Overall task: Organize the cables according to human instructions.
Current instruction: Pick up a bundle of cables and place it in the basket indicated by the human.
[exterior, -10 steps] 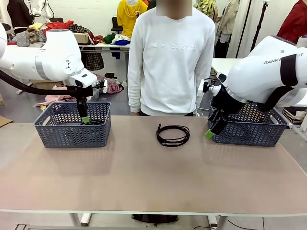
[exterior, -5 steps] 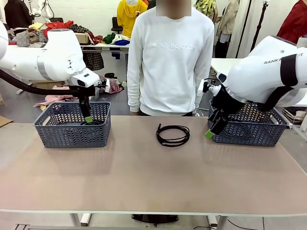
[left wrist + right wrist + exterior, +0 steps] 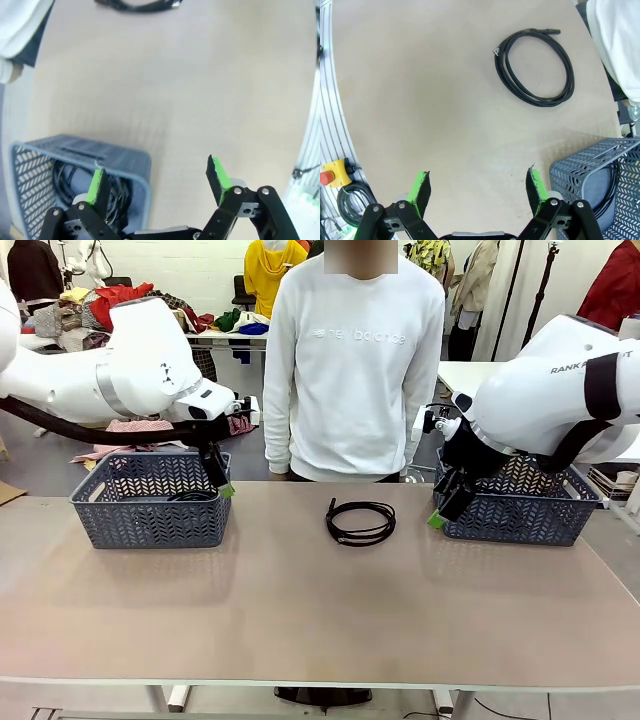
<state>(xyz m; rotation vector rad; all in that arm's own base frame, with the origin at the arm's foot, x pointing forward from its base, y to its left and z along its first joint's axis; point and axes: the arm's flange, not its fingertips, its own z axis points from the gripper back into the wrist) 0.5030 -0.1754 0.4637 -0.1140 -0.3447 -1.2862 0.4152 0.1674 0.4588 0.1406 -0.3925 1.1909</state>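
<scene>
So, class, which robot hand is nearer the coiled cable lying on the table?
Right. The right hand hangs open by the right basket's corner, just beside the cable. The left hand is open over the left basket's edge, farther off.

Our left gripper [image 3: 224, 487] hangs with jaws spread wide; our right gripper [image 3: 438, 517] likewise, angled downward.

You're looking at a black cable [image 3: 361, 522] on a tan table [image 3: 300, 620]. The left basket [image 3: 150, 512] and right basket [image 3: 520, 518] are blue-grey, herringbone-patterned. The left gripper [image 3: 156, 172] and right gripper [image 3: 476, 177] are black with green pads [image 3: 218, 173]. The person's sweater [image 3: 355, 370] is white.
</scene>
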